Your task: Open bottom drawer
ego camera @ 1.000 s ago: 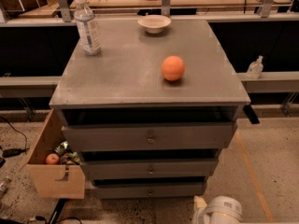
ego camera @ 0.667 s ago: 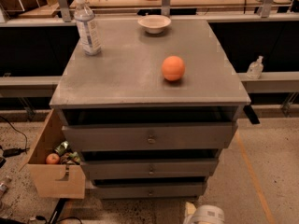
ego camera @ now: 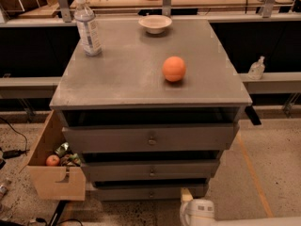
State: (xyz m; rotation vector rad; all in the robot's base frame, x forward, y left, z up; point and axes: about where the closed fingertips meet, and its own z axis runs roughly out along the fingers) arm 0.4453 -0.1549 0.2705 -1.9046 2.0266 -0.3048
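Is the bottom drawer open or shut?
Shut, apparently: the bottom drawer sits back beneath the middle drawer; the gripper is low in front of it.

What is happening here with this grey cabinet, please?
A robot is set to open the bottom drawer of the grey cabinet. Its gripper is low at the picture's bottom edge, right of the drawer's knob and not on it. An orange, a bottle and a bowl stand on top.

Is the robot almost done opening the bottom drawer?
Not yet. Nothing looks done: the bottom drawer looks shut. In hand: the end effector sits low by the drawer's front, off to one side of its knob, not touching it. Left: grab the knob and pull.
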